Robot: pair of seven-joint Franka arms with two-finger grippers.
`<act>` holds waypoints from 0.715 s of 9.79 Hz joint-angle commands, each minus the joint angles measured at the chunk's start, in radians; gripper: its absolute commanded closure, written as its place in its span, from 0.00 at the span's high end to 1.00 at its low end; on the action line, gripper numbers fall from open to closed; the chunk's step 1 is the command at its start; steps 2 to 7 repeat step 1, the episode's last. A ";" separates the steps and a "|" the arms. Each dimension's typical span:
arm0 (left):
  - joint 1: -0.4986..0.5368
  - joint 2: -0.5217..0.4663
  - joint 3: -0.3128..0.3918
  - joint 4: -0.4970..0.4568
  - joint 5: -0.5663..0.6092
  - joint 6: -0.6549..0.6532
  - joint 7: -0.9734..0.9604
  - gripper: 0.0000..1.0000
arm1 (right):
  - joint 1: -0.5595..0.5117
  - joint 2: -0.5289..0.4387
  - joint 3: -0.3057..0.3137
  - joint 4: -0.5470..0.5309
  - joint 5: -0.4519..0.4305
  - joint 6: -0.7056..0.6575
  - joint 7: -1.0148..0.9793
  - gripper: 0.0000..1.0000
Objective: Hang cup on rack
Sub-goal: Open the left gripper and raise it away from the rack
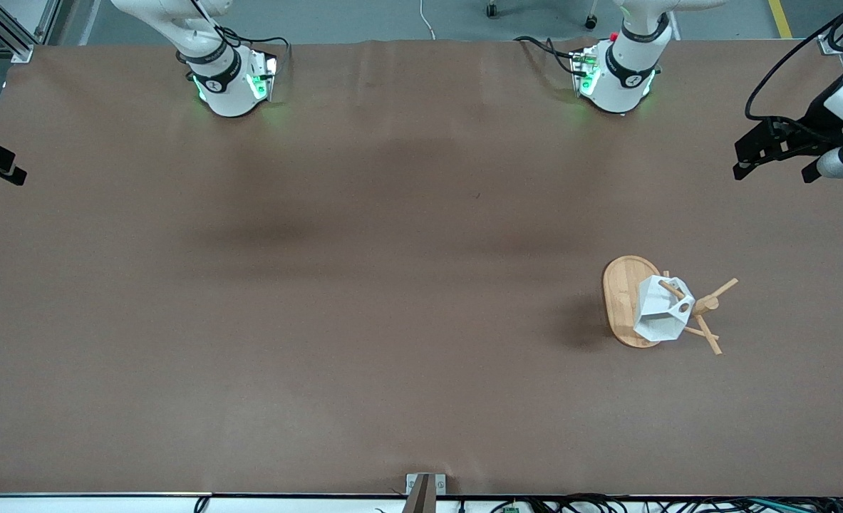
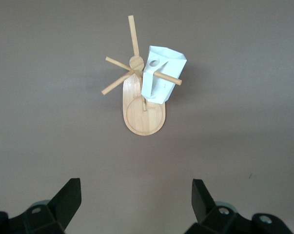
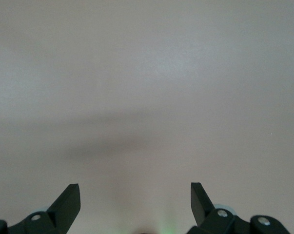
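Brown table cover [image 1: 392, 320] is lying flat and spanning nearly the whole front view, creasing faintly near its farthest edge. Soft dark shadows [image 1: 271, 228] are falling across its middle. A tiny dark speck [image 1: 477, 194] is sitting on the cover near the centre. A metal bracket [image 1: 425, 491] is sticking up at the nearest edge, with black cables [image 1: 606, 502] running along that edge toward the left arm's end. Grey floor [image 1: 364, 18] is showing above the table; a white cable [image 1: 427, 21] is trailing on it, and two caster wheels [image 1: 492, 10] [image 1: 591, 23] are standing there. A yellow floor line [image 1: 777, 18] is running at the left arm's end and an aluminium frame [image 1: 8, 32] is standing at the right arm's end.
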 commanded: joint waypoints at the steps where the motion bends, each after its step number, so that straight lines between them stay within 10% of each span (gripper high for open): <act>1: 0.012 0.000 -0.031 -0.014 0.021 -0.035 0.000 1.00 | 0.004 0.000 -0.002 0.011 -0.013 -0.010 -0.009 1.00; 7: 0.012 0.000 -0.031 -0.014 0.021 -0.035 0.000 1.00 | 0.004 0.000 -0.002 0.011 -0.013 -0.010 -0.009 1.00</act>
